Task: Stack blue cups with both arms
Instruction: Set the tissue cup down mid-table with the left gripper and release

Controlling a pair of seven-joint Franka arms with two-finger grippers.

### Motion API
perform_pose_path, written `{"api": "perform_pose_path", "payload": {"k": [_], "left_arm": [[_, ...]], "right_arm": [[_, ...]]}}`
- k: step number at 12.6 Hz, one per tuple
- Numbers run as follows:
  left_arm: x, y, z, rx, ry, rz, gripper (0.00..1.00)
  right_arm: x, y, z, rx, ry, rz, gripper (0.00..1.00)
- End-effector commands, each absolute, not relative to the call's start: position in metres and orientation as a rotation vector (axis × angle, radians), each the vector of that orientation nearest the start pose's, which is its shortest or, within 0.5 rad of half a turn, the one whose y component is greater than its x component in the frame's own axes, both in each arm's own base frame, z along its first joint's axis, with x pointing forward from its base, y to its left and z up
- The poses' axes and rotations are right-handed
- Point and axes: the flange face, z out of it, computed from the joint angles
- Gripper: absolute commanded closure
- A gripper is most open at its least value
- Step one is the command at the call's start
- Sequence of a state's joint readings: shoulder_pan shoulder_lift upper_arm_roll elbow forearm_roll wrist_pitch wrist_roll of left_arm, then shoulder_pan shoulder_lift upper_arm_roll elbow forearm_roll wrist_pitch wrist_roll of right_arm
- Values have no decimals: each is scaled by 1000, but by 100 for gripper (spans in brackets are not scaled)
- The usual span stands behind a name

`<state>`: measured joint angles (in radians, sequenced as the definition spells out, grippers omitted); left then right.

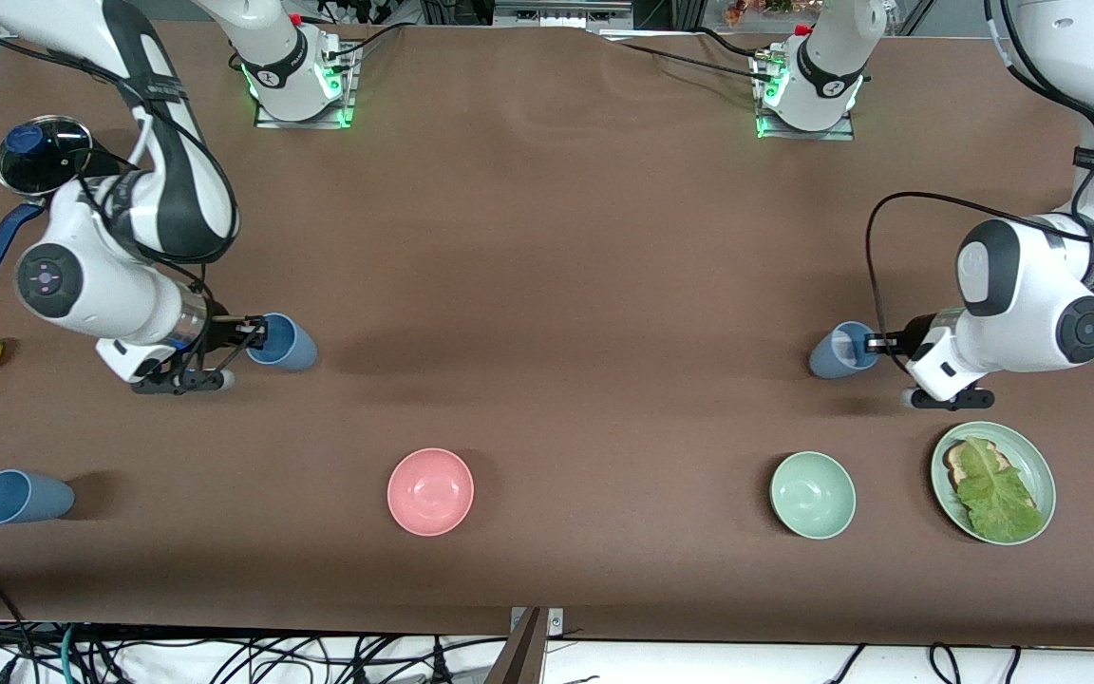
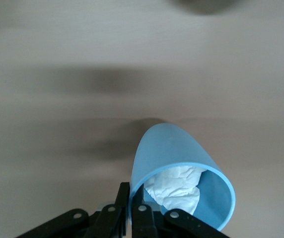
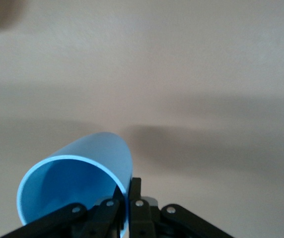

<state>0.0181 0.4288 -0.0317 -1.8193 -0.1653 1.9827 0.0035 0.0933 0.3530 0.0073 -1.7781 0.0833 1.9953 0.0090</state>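
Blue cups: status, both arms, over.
Left gripper shut on rim of grey-blue cup, white wad inside. Right gripper shut on rim of blue cup. Third blue cup untouched, right arm's end. Nothing between the held cups.

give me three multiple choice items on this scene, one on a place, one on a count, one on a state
1. Where is the free blue cup?
A. on the plate
B. on the table toward the right arm's end
C. in the pink bowl

2. How many blue cups show in the front view?
A. two
B. three
C. five

3. What is the left gripper doing?
A. hanging open over the pink bowl
B. shut on a cup's rim
C. shut on the lemon

Answers: 
1 B, it lies alone near the table's edge at that end. 
2 B, one in the left gripper, one in the right gripper, one free. 
3 B, the left wrist view shows its fingers pinching the rim.
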Motion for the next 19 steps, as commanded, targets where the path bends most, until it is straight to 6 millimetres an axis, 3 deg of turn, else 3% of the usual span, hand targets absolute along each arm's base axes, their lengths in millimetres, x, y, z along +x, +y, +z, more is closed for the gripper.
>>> {"api": "perform_pose_path", "payload": {"k": [1, 3, 4, 7, 8, 10, 11, 12, 13, 16, 19], "left_arm": [[622, -132, 313, -3266, -239, 427, 100], [620, -227, 312, -3237, -323, 417, 100], [621, -262, 307, -3231, -374, 403, 100], [602, -348, 283, -3249, -425, 294, 100], [595, -362, 274, -3244, -426, 291, 100], [596, -362, 277, -3242, -428, 282, 100], [598, -359, 277, -3242, -431, 281, 61], [599, -356, 280, -3238, -438, 279, 3], [603, -348, 289, -3234, -454, 275, 0], [638, -289, 354, -3201, -496, 344, 0], [658, -181, 370, -3200, -378, 472, 0]], "right_arm": [[653, 67, 368, -3055, -71, 274, 100], [659, 67, 375, -3054, -74, 295, 100], [660, 67, 375, -3051, -75, 312, 100], [663, 70, 381, -3050, -80, 296, 100], [663, 72, 382, -3049, -82, 294, 100], [666, 77, 387, -3047, -84, 285, 100], [665, 86, 390, -3050, -64, 290, 100], [667, 95, 394, -3052, -43, 279, 100], [667, 104, 395, -3055, -30, 283, 100], [666, 148, 404, -3067, 51, 262, 100], [649, 232, 409, -3085, 182, 248, 100]]}}
